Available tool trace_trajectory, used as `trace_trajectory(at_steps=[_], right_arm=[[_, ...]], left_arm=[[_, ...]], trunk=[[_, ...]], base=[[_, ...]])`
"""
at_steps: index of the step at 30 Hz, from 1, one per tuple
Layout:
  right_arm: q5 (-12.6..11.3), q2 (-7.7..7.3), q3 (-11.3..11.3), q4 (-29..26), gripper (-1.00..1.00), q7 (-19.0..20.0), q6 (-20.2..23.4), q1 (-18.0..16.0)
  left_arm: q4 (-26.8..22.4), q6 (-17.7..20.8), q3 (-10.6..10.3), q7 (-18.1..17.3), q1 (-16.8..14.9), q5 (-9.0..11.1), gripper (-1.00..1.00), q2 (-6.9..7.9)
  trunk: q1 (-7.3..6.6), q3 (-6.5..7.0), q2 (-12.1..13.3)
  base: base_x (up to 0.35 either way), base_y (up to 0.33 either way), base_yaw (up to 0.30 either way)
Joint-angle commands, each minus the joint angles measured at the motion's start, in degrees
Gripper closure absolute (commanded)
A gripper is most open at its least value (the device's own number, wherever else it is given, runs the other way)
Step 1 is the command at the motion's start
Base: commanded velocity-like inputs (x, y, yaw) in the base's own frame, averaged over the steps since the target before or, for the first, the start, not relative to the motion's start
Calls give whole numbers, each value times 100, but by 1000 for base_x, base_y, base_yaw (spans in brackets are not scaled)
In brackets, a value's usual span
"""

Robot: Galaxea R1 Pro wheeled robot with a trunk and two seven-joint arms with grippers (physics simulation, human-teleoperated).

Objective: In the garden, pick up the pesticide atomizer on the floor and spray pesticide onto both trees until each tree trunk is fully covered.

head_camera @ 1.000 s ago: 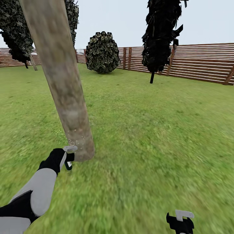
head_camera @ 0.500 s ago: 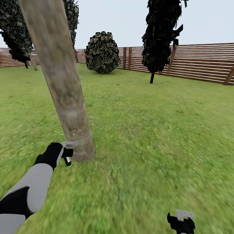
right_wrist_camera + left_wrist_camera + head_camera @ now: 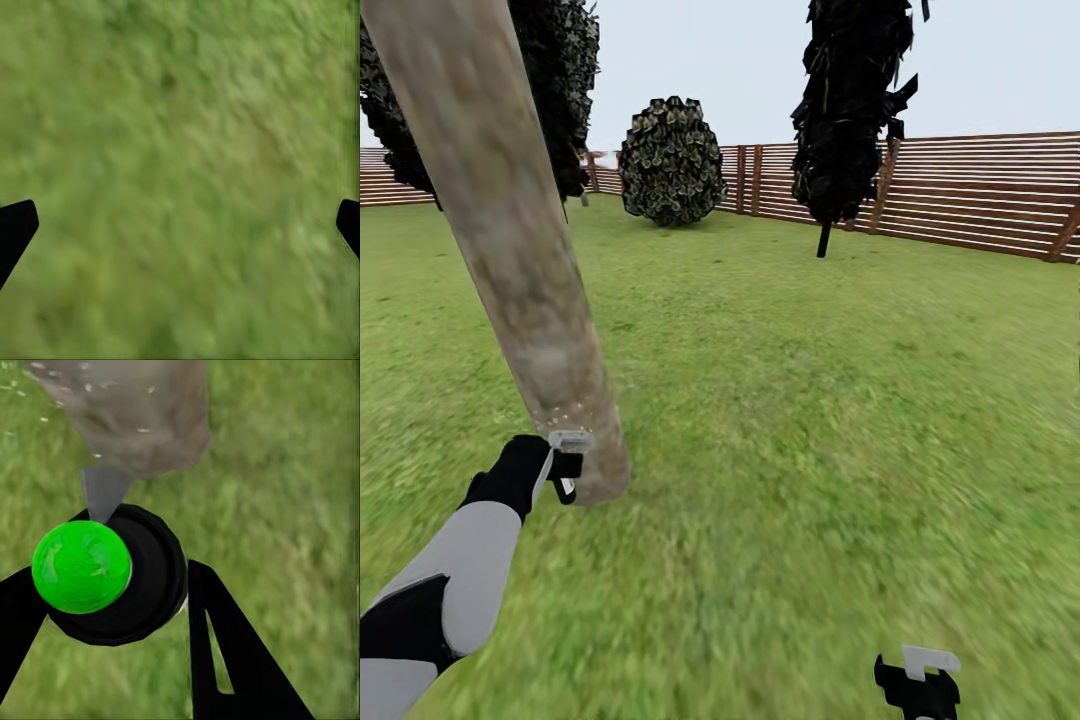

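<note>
A thick mottled grey-beige tree trunk [image 3: 510, 250] leans across the left of the head view, rising from the grass floor [image 3: 810, 400]. My left gripper [image 3: 557, 466] is low beside the trunk's base, shut on the pesticide atomizer [image 3: 568, 462]. In the left wrist view the atomizer [image 3: 142, 585] is a black round body with a green knob [image 3: 81, 567], held between my black fingers [image 3: 232, 660]. Its grey nozzle [image 3: 101, 491] points at the trunk [image 3: 142, 412], which carries white specks. My right gripper [image 3: 917, 680] hangs low at the right, open [image 3: 180, 225] over bare grass.
A brown slatted fence [image 3: 980, 190] edges the lawn at the back. A round bush [image 3: 672, 160] and a narrow dark conifer [image 3: 850, 110] stand before it. A dark leafy tree [image 3: 555, 90] shows behind the trunk. Open grass spreads to the right.
The head view has shifted a little, so the trunk now sits further left. My left gripper with the atomizer has risen slightly along the trunk's base. The right gripper has stayed put.
</note>
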Motion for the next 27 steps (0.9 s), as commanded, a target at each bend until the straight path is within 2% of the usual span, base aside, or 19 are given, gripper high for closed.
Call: trace_trajectory(at_steps=[1, 5, 12, 18, 22, 24, 27], right_arm=[[60, 4, -44, 12, -100, -18, -22, -5], [60, 8, -44, 12, -100, -18, -22, -6], [60, 8, -44, 12, -100, -18, -22, -7], [60, 8, -44, 12, -100, -18, -22, -5], [60, 4, -44, 12, -100, -18, -22, -5], [60, 0, -45, 12, -100, -23, -22, -9], [60, 0, -52, 12, -100, -25, -22, -7]], left_arm=[[-9, 16, 34, -50, -5, -62, 100, -3], [-9, 12, 45, -50, 2, -67, 100, 18], [-9, 5, 48, -39, 13, -73, 100, 21], [3, -13, 38, 13, 45, -106, 100, 68], [30, -19, 34, 32, 64, -114, 100, 74], [11, -62, 33, 38, 313, -118, 100, 71], [13, -53, 26, 38, 328, -122, 100, 66]], trunk=[[-1, -5, -2], [-1, -5, -2], [-1, -5, -2], [-1, -5, -2], [-1, -5, -2], [-1, -5, -2], [-1, -5, -2]], base=[[-5, -275, 0], [-1, -276, 77], [3, -276, 260], [186, -222, 267], [239, -187, 58], [113, -239, 3], [5, -275, 0]])
